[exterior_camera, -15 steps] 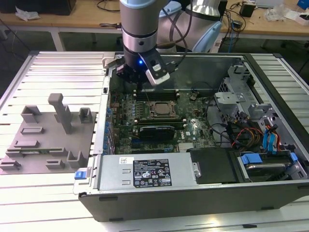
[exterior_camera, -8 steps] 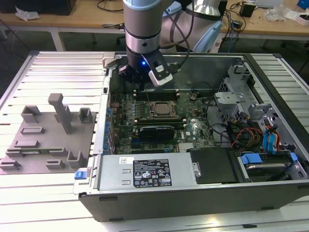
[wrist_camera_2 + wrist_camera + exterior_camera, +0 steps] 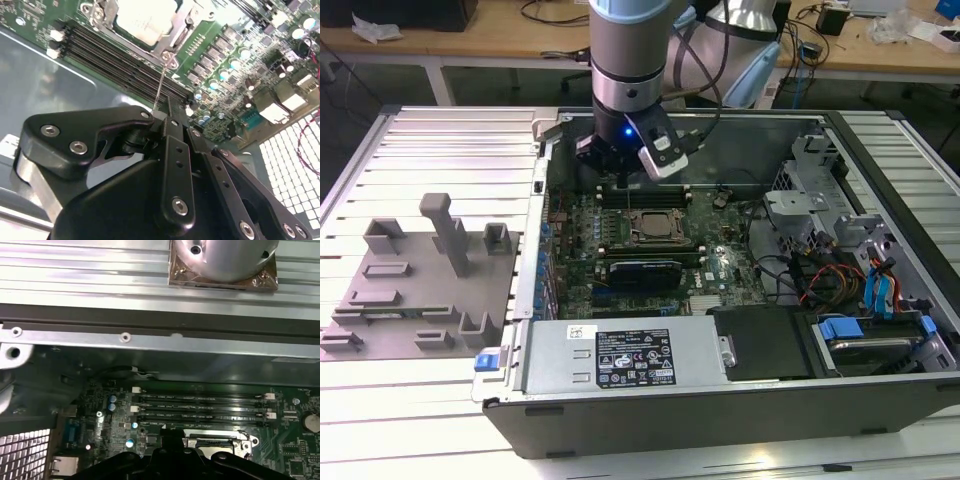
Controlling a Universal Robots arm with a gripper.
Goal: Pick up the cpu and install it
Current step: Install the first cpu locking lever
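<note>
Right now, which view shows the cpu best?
Second wrist view: cpu close, pale top clear. Exterior view shows it small in the socket frame; in the first wrist view the tool mostly covers it.

Silver-grey arm [image 3: 628, 50] with blue light [image 3: 628, 131], black screw-studded jaws.

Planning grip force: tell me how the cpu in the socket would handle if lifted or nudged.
The cpu looks like a flat metal-topped square, so probably rigid and light. Its smooth pale top likely offers little friction. Lying flat within the socket frame, it should not roll or tip.
</note>
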